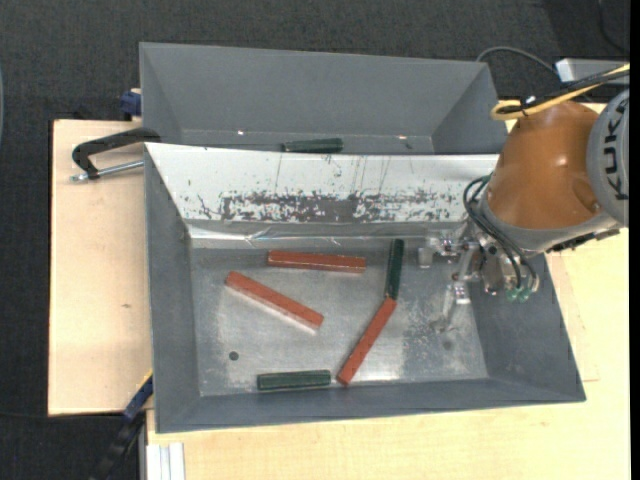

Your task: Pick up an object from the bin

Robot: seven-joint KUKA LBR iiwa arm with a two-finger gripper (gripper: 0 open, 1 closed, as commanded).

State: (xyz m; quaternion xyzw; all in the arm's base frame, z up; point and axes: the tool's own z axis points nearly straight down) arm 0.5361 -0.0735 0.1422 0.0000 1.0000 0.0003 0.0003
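Note:
My gripper (pixel 460 276) hangs low over the right part of the bin floor, below the orange wrist cover, with nothing seen in it. Just to its left a short dark green bar (pixel 394 268) lies nearly upright in the view. A red bar (pixel 366 341) runs diagonally from that green bar's lower end towards the front wall. Neither bar touches the gripper.
Farther left lie a red bar (pixel 316 261) along the back wall, a tilted red bar (pixel 273 300) and a dark green bar (pixel 293 379) by the front wall. A small dark speck (pixel 234 357) sits at the front left. The arm reaches in over the right rim.

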